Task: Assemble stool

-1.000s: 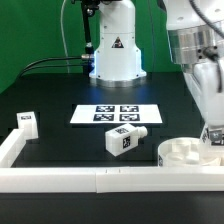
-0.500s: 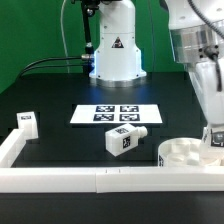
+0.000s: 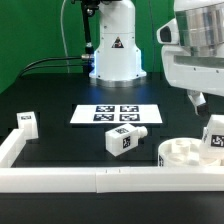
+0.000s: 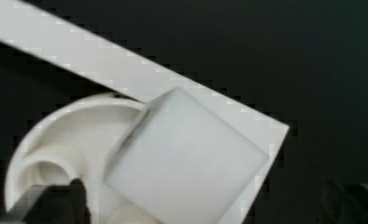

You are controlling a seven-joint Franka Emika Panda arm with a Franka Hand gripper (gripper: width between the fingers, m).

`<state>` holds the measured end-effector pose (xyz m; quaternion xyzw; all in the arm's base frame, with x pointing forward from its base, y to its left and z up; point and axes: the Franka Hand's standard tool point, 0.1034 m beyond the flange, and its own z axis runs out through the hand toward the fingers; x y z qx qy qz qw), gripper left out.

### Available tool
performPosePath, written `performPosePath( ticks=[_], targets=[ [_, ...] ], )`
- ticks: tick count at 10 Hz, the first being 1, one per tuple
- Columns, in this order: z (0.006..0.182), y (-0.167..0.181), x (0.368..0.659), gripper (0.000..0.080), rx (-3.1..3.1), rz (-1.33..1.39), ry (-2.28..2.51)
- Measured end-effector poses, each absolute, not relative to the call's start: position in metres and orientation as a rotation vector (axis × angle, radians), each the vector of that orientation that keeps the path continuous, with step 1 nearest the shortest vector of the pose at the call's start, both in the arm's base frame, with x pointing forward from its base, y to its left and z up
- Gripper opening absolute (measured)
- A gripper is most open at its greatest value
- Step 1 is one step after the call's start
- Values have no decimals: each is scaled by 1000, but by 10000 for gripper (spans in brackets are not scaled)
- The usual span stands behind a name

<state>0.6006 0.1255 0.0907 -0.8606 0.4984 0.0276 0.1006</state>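
Observation:
The round white seat disc (image 3: 183, 153) lies at the exterior view's right, against the border rail. One white tagged leg (image 3: 213, 137) stands upright at the disc's right edge, free of any grip. My gripper (image 3: 200, 102) hangs open just above that leg, touching nothing. In the wrist view the leg (image 4: 199, 160) fills the middle, with the seat disc (image 4: 65, 130) beside it; two dark fingers show, one off each side of the leg. A second leg (image 3: 125, 138) lies on the table in the middle. A third leg (image 3: 25, 122) stands at the far left.
The marker board (image 3: 117, 114) lies flat behind the middle leg. The long white border rail (image 3: 100, 179) runs along the front and turns up the left side (image 3: 12, 145). The arm's base (image 3: 113, 50) stands at the back, with cables to its left.
The gripper has opened, let go of the leg at the seat disc and risen above it. The leg stays upright where it was set.

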Motion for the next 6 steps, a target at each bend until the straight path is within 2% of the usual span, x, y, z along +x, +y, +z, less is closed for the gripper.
performPosePath(
  ticks=[4, 6],
  targets=[
    [97, 134, 602, 649, -2886, 0, 608],
    [97, 133, 602, 649, -2929, -22, 376]
  ],
)
